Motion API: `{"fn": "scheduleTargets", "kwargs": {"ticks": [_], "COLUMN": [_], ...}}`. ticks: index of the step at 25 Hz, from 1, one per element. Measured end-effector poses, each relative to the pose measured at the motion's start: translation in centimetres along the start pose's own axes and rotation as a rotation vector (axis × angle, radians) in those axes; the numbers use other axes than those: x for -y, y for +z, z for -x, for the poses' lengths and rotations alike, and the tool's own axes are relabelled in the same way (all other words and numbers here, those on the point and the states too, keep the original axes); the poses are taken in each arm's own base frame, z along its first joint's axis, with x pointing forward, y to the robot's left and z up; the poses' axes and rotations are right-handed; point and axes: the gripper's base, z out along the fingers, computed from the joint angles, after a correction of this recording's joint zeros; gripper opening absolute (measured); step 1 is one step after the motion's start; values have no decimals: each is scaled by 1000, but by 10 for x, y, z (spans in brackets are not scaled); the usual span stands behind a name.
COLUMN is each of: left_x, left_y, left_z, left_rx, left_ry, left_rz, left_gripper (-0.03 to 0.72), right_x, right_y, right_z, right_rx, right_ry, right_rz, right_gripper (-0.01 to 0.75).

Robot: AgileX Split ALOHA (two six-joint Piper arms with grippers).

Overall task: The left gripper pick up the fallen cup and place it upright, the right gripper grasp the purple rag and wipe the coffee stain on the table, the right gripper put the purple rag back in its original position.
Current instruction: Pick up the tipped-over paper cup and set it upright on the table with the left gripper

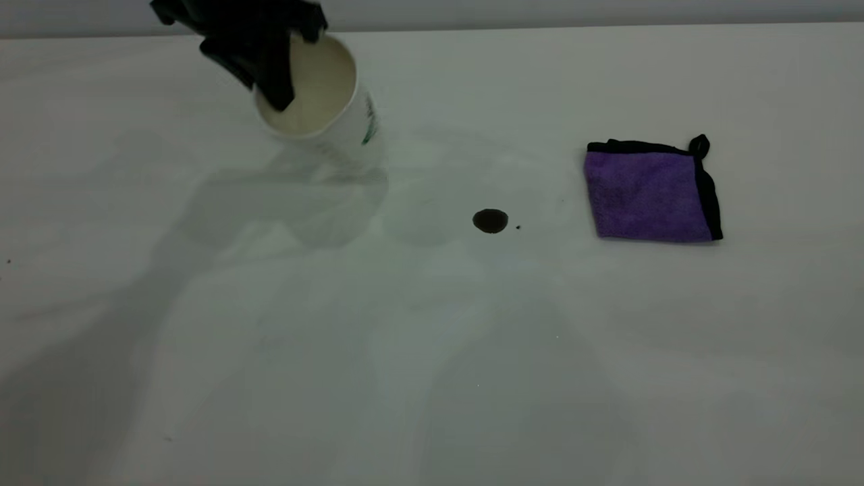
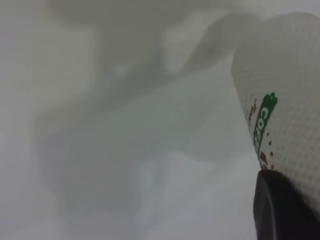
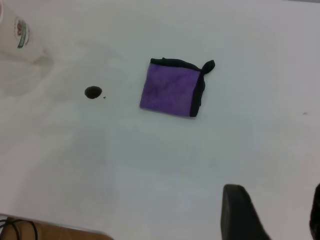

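Left of the middle of the table point(image 1: 432, 378), the left gripper point(image 1: 273, 64) is clamped on the rim of the fallen cup point(image 1: 337, 118), one finger inside the mouth, holding it tilted. Right of the cup lies the coffee stain point(image 1: 490, 221); farther right, the folded purple rag point(image 1: 648, 196) lies flat. Well apart from the rag, the right gripper point(image 3: 272, 212) hovers with fingers spread.
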Motion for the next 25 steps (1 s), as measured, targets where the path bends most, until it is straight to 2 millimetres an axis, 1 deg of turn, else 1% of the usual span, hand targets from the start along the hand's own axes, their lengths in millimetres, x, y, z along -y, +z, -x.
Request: {"fn": "scheduleTargets", "kwargs": {"ticks": [2, 7, 10, 16, 20, 25], "left_x": [-2, -8, -11, -11, -11, -11], "left_y": [6, 29, 39, 41, 42, 42], "left_z": [4, 10, 13, 14, 13, 14], "left_rx": [-15, -84, -98, -103, -105, -103], "left_ry": [-1, -20, -35, -38, -39, -38], "left_rz": [-14, -4, 3, 1, 1, 1], "left_gripper": [7, 7, 9, 28, 85, 228], "right_x": [0, 0, 0, 0, 0, 0], "right_y": [0, 0, 0, 0, 0, 0], "right_z": [0, 0, 0, 0, 0, 0], "right_rx": [0, 0, 0, 1, 1, 1], "right_ry": [0, 0, 0, 0, 0, 0], "right_rz": [0, 0, 0, 0, 0, 0], "right_gripper": [386, 386, 386, 386, 386, 386]}}
